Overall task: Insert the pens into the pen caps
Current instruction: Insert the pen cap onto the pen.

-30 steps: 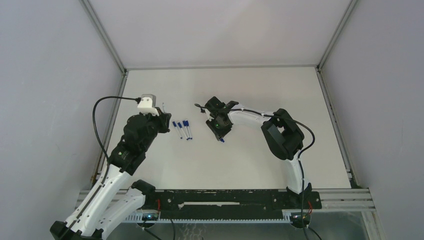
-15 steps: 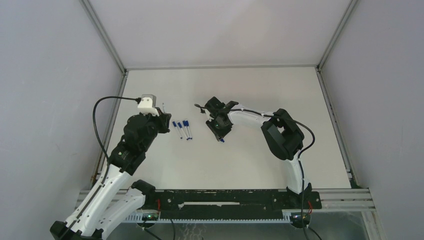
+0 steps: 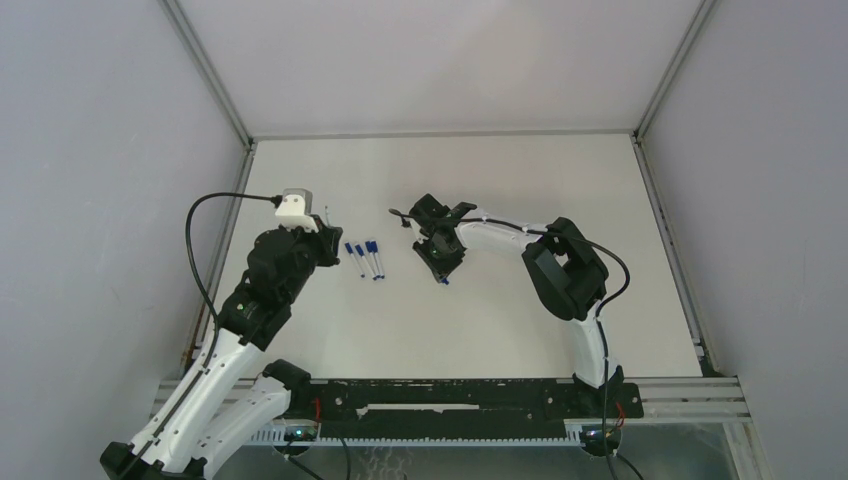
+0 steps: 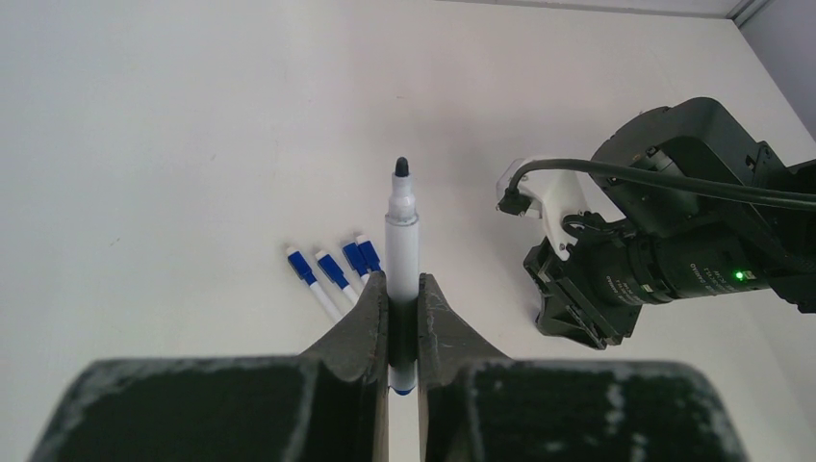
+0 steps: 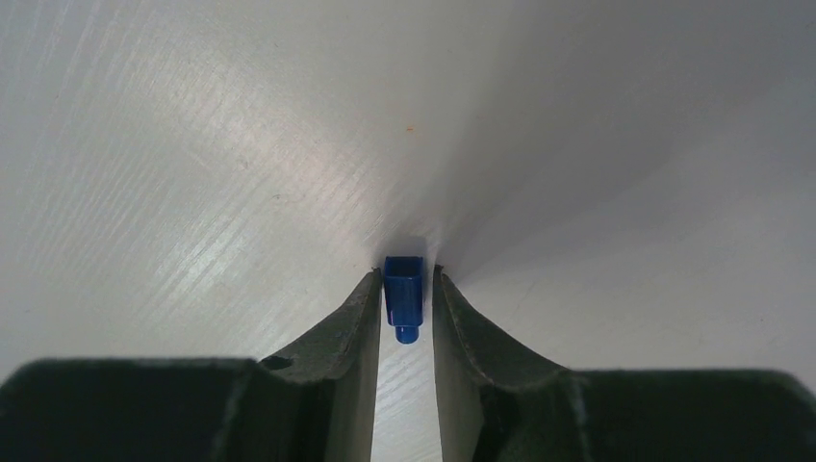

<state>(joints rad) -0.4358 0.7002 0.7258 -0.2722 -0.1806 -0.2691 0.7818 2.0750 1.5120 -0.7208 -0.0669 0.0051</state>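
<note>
My left gripper (image 4: 402,281) is shut on a white pen (image 4: 402,231) that points away from it, its dark tip bare; in the top view this gripper (image 3: 322,232) is at the left of the table. Four capped pens (image 3: 362,258) lie side by side to its right, also seen as capped pens (image 4: 332,274) in the left wrist view. My right gripper (image 5: 404,279) is down at the table with a blue pen cap (image 5: 403,294) lying between its fingertips, a thin gap on either side. In the top view the right gripper (image 3: 441,268) stands mid-table over the cap (image 3: 444,281).
The right arm's wrist (image 4: 664,250) sits to the right of the held pen's tip. A metal frame (image 3: 445,133) and grey walls border the white table (image 3: 520,190).
The right gripper's jaws have narrowed a little around the blue cap. The left arm and its pen have not moved.
</note>
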